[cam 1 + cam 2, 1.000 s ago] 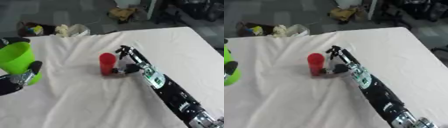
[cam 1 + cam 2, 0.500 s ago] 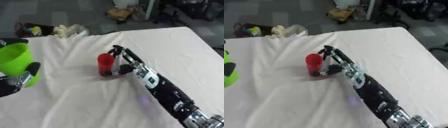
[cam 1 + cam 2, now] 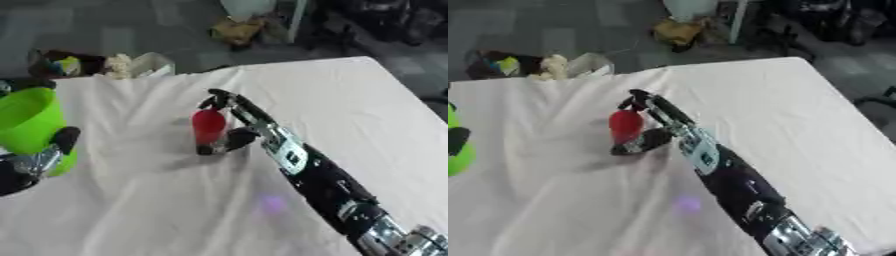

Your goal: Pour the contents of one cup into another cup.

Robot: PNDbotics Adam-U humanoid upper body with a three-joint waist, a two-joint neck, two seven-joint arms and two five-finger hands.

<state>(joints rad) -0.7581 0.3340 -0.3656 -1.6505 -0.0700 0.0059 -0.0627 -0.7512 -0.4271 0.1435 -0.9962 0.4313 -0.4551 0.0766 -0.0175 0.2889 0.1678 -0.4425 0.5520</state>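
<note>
Red cup [image 3: 208, 125] is standing upright on the white-clothed desk [image 3: 350, 100], approx. mid-desk, w/ the right hand [image 3: 234, 117] wrapping it: fingers curling over the far side, thumb pressing near the base. Right arm is reaching in from lower right. Green cup [image 3: 32, 125] is sitting in the left hand [image 3: 35, 160] at the left edge, held off the desk, well apart from the red one.
</note>
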